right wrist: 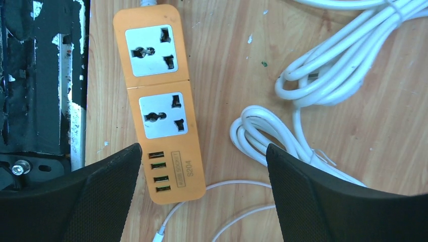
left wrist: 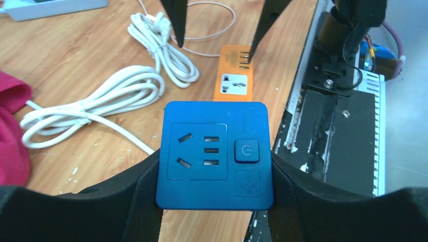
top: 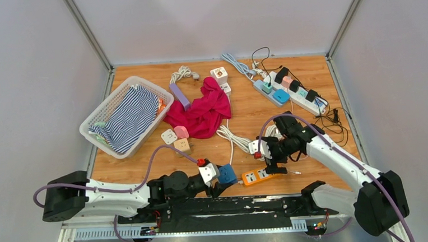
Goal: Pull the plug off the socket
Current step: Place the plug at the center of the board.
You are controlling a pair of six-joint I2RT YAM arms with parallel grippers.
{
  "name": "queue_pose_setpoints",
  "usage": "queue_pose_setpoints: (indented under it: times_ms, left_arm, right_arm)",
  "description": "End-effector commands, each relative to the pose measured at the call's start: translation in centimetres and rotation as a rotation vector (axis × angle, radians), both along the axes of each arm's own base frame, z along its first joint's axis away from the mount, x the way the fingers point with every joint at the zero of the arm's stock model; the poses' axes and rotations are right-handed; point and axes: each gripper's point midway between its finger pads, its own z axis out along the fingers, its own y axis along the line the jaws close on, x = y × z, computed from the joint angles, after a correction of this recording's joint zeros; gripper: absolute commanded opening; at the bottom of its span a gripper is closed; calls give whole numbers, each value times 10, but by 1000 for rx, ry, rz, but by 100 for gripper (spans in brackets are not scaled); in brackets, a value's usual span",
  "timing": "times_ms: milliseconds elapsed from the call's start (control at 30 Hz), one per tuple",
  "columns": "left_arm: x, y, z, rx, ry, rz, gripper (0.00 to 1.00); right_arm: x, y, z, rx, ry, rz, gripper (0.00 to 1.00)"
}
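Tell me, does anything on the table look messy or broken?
Yes. A red cloth lies crumpled outside the basket. The black base plate by the orange power strip has chipped paint.

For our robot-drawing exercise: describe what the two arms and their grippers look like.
Both the left arm and right arm have white shells, black joints and black bases. A purple cable loops along each. The fingers are black and broad, and taper to narrow tips.
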Motion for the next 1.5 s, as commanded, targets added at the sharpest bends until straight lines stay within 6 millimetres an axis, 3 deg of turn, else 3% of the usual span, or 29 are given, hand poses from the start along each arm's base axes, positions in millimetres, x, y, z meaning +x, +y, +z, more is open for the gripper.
queue_pose_setpoints:
  times_ms: [0,267,767,1100,1467]
  left_arm:
    - [14,8,18,-90,8,57,0]
    - [39,27,5,-106,82,145,0]
    - [76,54,-2,-213,269,322,0]
    - [88,67,23,-346,335,395,0]
    - [132,114,30,-388,339,761,0]
  right_arm:
    - [-7,-3,15,16,13,-28,93]
    - [-10,-4,32,64,-8,-30,93]
    - [-9,-2,36,80,-9,-34,93]
    - [-12,-1,31,84,2,-14,93]
    - [-13,-1,26,79,16,-6,93]
